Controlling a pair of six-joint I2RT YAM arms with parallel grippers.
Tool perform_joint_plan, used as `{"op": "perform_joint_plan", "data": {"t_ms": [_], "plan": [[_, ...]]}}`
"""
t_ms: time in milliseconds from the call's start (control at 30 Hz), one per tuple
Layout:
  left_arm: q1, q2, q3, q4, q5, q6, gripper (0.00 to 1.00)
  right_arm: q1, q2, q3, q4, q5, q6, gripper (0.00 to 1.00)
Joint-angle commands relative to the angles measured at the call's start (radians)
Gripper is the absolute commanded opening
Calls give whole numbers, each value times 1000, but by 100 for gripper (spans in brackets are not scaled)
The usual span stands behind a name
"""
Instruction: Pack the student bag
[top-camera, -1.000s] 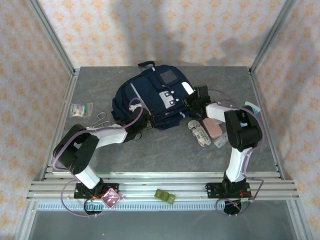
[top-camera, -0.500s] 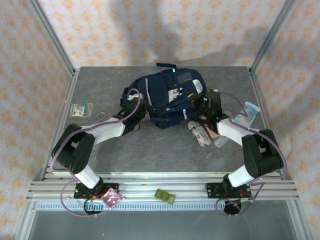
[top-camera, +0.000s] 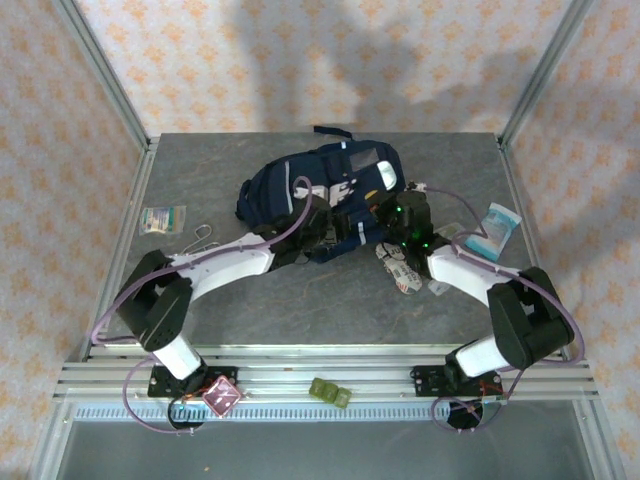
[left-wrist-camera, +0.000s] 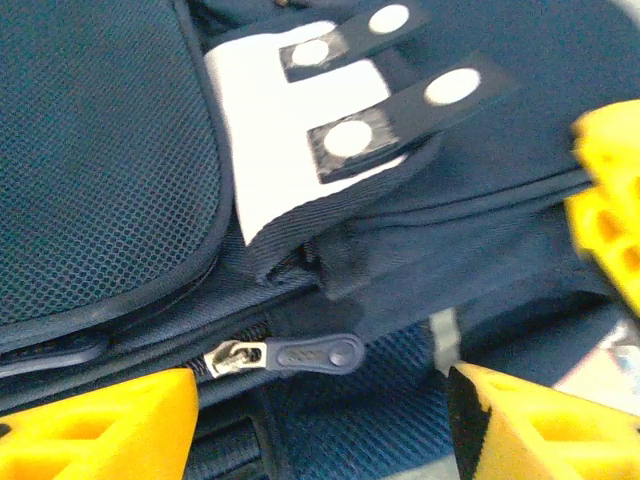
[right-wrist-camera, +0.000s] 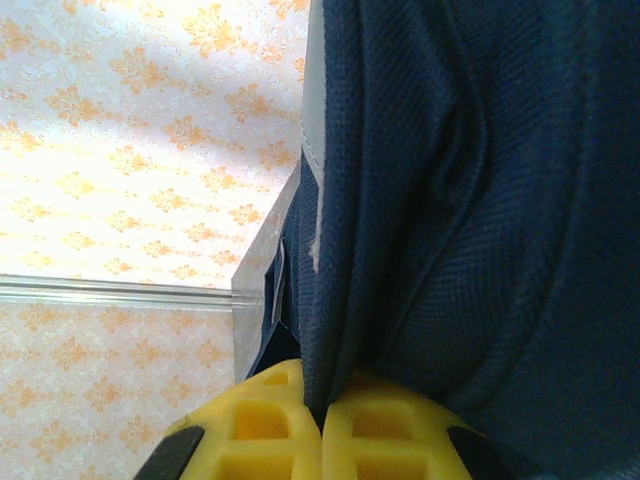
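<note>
Student bag (top-camera: 285, 188) lay at the far middle of the table (top-camera: 300, 305), turned at an angle, white-grey patches facing up. Left gripper (left-wrist-camera: 320, 400) sat at the bag's near side with its fingers (left-wrist-camera: 100, 425) spread wide and nothing held. The zipper pull (left-wrist-camera: 300, 353) lay just beyond the gap, untouched. A white patch (left-wrist-camera: 265, 150) with two dark snap tabs sat above the zipper. A yellow shape (left-wrist-camera: 610, 215) at the right edge of the left wrist view was probably the other arm's finger, too blurred to be sure. Right gripper (right-wrist-camera: 320, 410) was pressed together, pinching a fold of the bag's navy fabric at its near right side. A green-white packet (top-camera: 163, 218) and wire clip (top-camera: 203, 238) lay left, well apart from the bag. A patterned white roll (top-camera: 400, 270) lay just near of the bag, and a light blue packet (top-camera: 495, 228) lay to the right.
</note>
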Motion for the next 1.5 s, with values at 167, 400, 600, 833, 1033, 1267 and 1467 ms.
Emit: {"op": "perform_joint_plan", "data": {"t_ms": [167,400,600,833,1033,1267,1467], "plan": [[-9,117,98,-86,-125,-18,70,34,-84,6,202,-4,-9,0],[-5,177,155,-119,-158,-15,56,59,-103,-2,205,5,-23,0],[10,144,85,-89,-86,-8,37,59,-120,1,182,38,-43,0],[12,89,-13,-25,-30,-12,5,56,-103,9,183,44,-39,0],[15,88,-28,-50,-29,-14,16,56,-109,15,171,58,-50,0],[23,67,-66,-36,-37,-13,0,54,-110,10,165,70,-58,0],[97,-30,-159,-62,-51,20,0,8,-120,0,107,109,-84,0]]}}
